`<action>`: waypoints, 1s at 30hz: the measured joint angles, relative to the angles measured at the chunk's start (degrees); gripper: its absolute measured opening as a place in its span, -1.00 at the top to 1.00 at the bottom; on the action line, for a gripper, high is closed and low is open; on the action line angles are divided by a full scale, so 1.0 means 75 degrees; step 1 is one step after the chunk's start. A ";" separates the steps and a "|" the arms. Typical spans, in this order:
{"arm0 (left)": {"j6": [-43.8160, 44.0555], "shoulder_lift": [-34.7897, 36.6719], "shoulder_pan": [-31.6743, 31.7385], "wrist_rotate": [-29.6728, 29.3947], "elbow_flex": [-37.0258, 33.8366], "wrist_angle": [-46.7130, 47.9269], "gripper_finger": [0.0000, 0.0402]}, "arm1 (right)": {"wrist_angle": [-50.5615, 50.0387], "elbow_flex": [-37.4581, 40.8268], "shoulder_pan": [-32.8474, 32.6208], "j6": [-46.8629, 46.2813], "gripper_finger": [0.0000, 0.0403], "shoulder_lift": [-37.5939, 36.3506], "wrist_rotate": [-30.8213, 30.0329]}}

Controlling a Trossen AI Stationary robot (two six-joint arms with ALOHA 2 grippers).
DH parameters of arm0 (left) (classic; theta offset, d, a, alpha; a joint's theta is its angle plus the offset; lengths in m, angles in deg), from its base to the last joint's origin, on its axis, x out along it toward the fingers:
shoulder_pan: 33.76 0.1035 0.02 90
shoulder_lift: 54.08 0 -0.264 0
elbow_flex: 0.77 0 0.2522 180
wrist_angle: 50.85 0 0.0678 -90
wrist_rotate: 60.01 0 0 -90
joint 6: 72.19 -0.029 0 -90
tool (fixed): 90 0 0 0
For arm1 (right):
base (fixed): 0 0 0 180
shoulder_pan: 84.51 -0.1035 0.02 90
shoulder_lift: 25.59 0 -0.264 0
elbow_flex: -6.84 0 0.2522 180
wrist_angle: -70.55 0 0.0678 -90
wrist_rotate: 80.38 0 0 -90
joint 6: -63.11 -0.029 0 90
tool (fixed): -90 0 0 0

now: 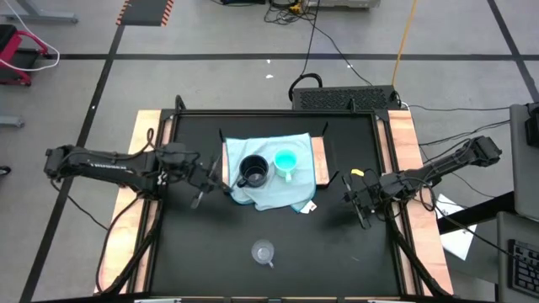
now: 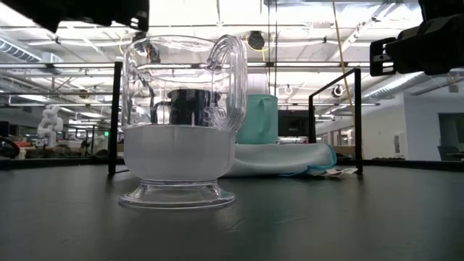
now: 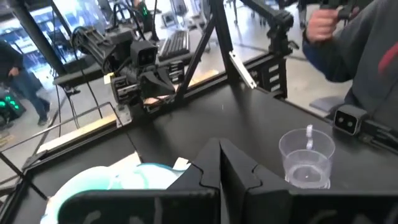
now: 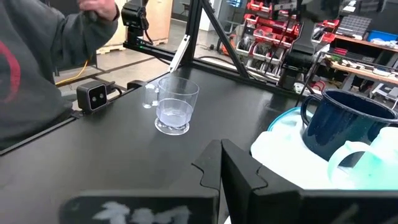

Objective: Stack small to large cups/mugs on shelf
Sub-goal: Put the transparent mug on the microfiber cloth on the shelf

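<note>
The shelf (image 1: 320, 162), draped with a pale blue cloth (image 1: 274, 192), stands at the table's middle. On it stand the black mug (image 1: 253, 171) and, to its right, the turquoise cup (image 1: 286, 160). The clear cup (image 1: 264, 251) stands upright on the black table toward the near edge; it also shows in the low view (image 2: 177, 123). My left gripper (image 1: 215, 181) is shut and empty just left of the shelf. My right gripper (image 1: 349, 195) is shut and empty to the right of the shelf.
A person in a grey sleeve (image 4: 37, 62) stands at the table's near edge, also showing in the left wrist view (image 3: 367, 56). A small camera (image 4: 93, 93) sits at that edge. Black upright posts (image 2: 116, 119) and wooden side rails (image 1: 404, 151) border the table.
</note>
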 joint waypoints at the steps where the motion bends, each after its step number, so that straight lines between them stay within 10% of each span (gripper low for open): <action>1: 0.0043 0.0100 -0.0051 -0.0013 -0.0172 -0.0156 1.00 | 0.0015 0.0000 -0.0003 -0.0003 1.00 0.0000 0.0011; 19: 0.0022 0.1223 -0.0633 -0.1337 -0.2001 -0.1443 1.00 | 0.0563 -0.0207 -0.0006 0.0400 1.00 0.0288 0.0055; 30: -0.0026 0.1218 -0.0633 -0.1400 -0.2016 -0.1437 1.00 | -0.2092 -0.3307 -0.0655 0.0537 1.00 0.2777 0.0081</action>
